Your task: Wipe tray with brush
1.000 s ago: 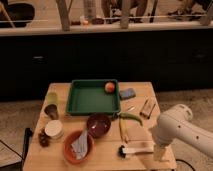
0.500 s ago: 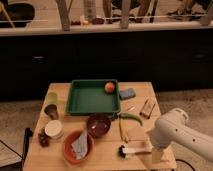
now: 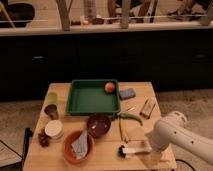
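The green tray (image 3: 85, 97) lies at the back middle of the wooden table (image 3: 107, 161), with a small orange-red ball (image 3: 109, 87) in its far right corner. The brush (image 3: 134, 150) lies flat near the table's front right edge, white handle pointing right, black head (image 3: 121, 150) to the left. My white arm (image 3: 177, 136) reaches in from the right. Its gripper (image 3: 154, 153) hangs low over the handle's right end, open and mostly hidden under the wrist. The brush rests on the table and is not lifted.
A dark red bowl (image 3: 98, 124) and an orange bowl (image 3: 75, 147) holding a cloth stand in front of the tray. A green chili (image 3: 131, 117), yellowish sticks (image 3: 122, 131), a blue sponge (image 3: 127, 93) and a brown block (image 3: 147, 107) lie to the right. Cups (image 3: 53, 120) stand at the left.
My arm has come slightly left and down, bringing the gripper closer over the brush handle. Nothing on the table has moved.
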`<state>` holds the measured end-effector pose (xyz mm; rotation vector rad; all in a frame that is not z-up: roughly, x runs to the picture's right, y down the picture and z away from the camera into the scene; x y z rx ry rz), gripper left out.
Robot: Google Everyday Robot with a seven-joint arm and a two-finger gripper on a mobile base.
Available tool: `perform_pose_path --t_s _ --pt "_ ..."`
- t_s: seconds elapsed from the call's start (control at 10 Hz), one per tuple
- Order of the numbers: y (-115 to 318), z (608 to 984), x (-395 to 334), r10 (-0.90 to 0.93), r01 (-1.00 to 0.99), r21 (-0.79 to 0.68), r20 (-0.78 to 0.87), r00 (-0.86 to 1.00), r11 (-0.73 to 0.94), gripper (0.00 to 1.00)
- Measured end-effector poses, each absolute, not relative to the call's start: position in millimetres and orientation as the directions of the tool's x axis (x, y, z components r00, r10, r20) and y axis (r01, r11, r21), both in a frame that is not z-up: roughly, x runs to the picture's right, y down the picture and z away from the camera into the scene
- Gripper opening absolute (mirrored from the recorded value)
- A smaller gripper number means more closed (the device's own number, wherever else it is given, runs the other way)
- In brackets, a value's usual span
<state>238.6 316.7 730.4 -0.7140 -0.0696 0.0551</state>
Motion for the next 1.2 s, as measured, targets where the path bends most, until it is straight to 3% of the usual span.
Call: perform_pose_path --t_s 1.2 --pt "327 749 238 0.102 -0.045 -0.665 0.047 0.994 0.745 0.80"
